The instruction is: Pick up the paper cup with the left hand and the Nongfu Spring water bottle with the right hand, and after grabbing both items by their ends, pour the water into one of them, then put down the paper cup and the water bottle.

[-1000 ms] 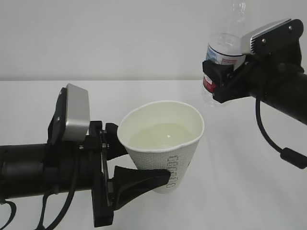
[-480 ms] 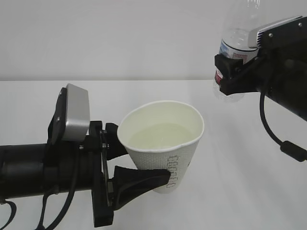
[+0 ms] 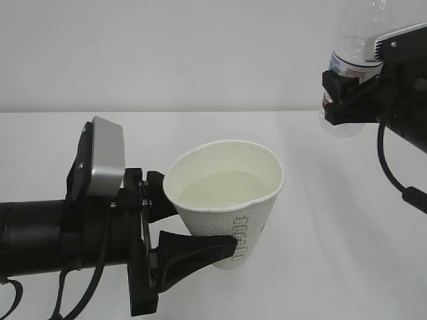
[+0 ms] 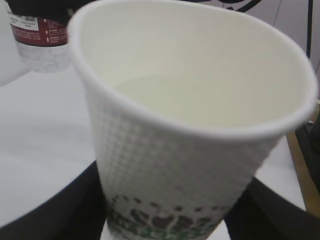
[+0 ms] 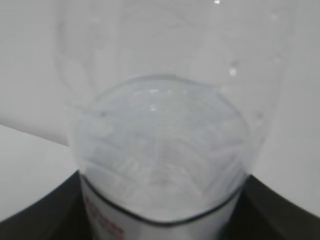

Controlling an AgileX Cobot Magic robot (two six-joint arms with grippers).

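The paper cup hangs above the white table at centre, tilted a little, with faintly yellowish water inside. My left gripper is shut on its lower wall, one black finger on each side. In the left wrist view the cup fills the frame above the water, and my left gripper clasps its base. The Nongfu Spring water bottle is held high at the upper right, roughly upright, by my right gripper, shut on its label band. The bottle fills the right wrist view between my right gripper.
The white table stretches below both arms, with a plain white wall behind. A black cable hangs from the right arm. The bottle shows beyond the cup's rim in the left wrist view.
My right gripper has carried the bottle to the right, away from the cup. The left gripper and cup have stayed still.
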